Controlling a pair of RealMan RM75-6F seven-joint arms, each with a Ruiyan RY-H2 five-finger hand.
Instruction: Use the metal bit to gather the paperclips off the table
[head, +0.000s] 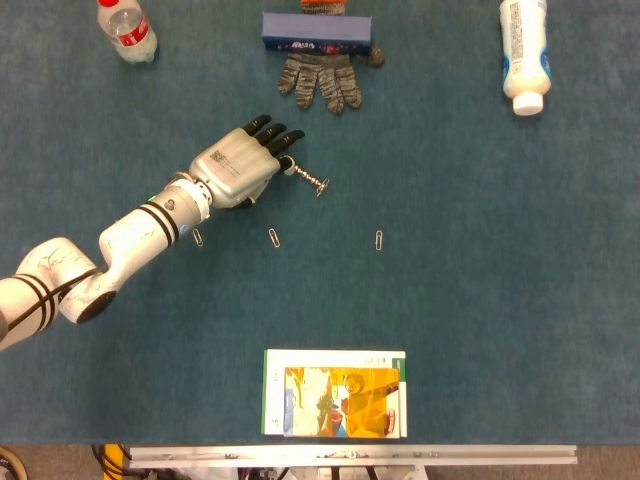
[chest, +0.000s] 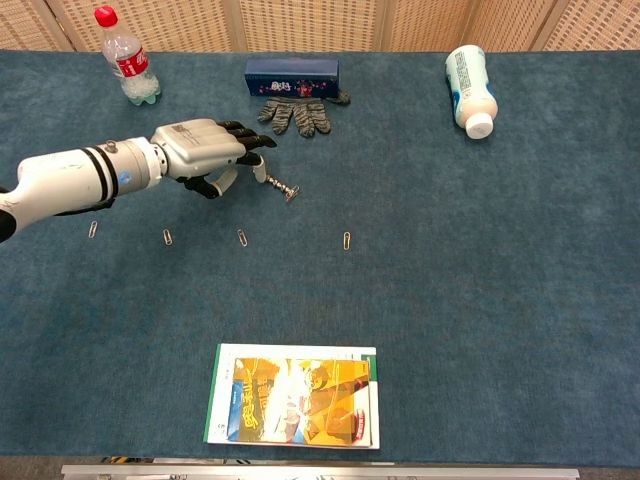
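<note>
My left hand (head: 236, 167) touches the metal bit (head: 309, 178) at my fingertips (head: 284, 148); three paperclips (head: 273, 237) lie just below it.
</note>
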